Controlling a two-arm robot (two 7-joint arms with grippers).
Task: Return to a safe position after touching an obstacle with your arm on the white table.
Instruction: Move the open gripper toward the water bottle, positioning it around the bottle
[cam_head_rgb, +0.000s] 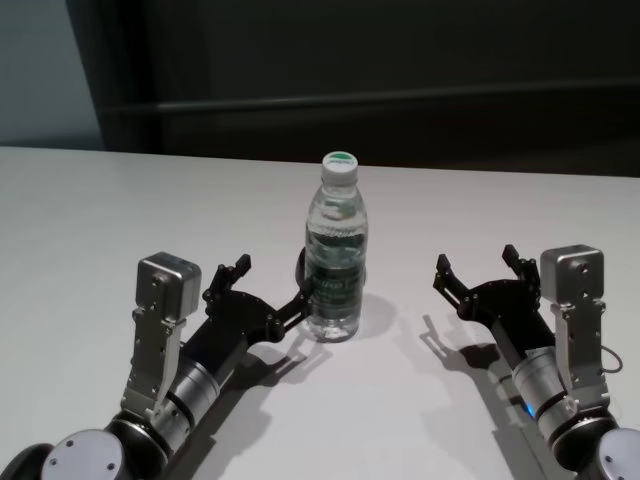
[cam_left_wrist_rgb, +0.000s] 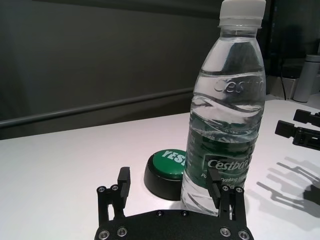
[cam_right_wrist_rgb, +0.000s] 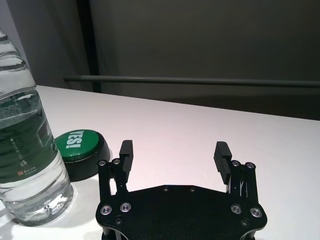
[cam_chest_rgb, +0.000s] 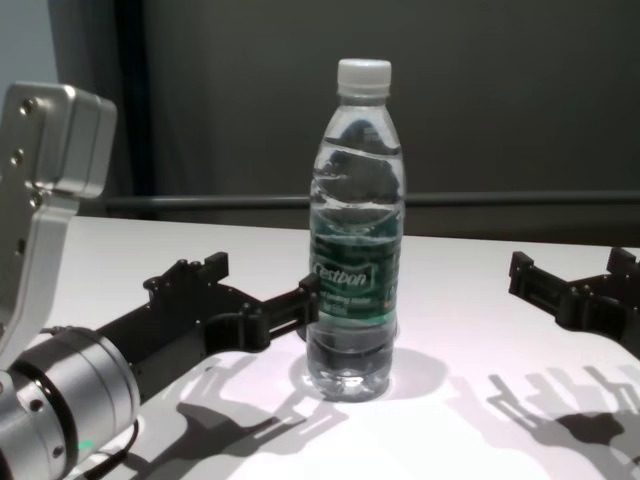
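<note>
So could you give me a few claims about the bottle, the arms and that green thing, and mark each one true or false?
1. The bottle stands upright on the white table. True.
2. Its cap is off. False: the white cap is screwed on.
3. A finger of the left gripper is right against the bottle. True.
4. The right gripper holds the bottle. False: it is open, off to the side.
5. The green button reads "NO". False: it reads "YES".

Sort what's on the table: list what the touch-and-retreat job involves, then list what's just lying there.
Job:
- water bottle, upright, the obstacle
- left gripper, open, one finger against the bottle
- white table

Bystanders:
- green YES button, behind the bottle
- right gripper, open, apart from the bottle
</note>
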